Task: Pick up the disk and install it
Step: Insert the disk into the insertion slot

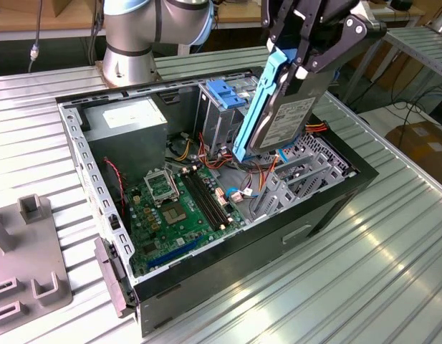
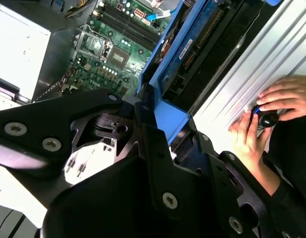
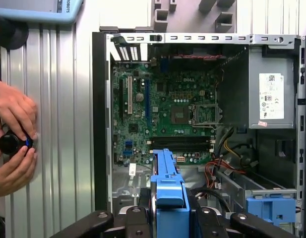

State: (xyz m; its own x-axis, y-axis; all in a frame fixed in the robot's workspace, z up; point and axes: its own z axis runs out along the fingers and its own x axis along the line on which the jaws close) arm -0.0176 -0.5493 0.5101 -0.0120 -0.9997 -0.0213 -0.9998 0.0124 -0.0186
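Observation:
The disk (image 1: 289,120), grey metal with a white label and a light-blue rail frame, hangs on edge and tilted above the open computer case (image 1: 335,190). My gripper (image 1: 301,63) is shut on its upper end, black fingers clamping both sides. The disk's lower end hovers over the metal bay at the case's side on the exterior view's right. In the first wrist view the blue frame of the disk (image 3: 167,188) points down toward the case, held by my gripper (image 3: 168,219). In the second wrist view the disk (image 2: 170,116) runs out from the gripper (image 2: 162,126).
Inside the case lie a green motherboard (image 1: 178,204), a grey power-supply box (image 1: 127,122), loose coloured cables and an upright cage with a blue top (image 1: 224,93). A person's hands (image 3: 11,144) hold a black knob beside the case. A grey fixture (image 1: 27,272) sits on the ribbed table.

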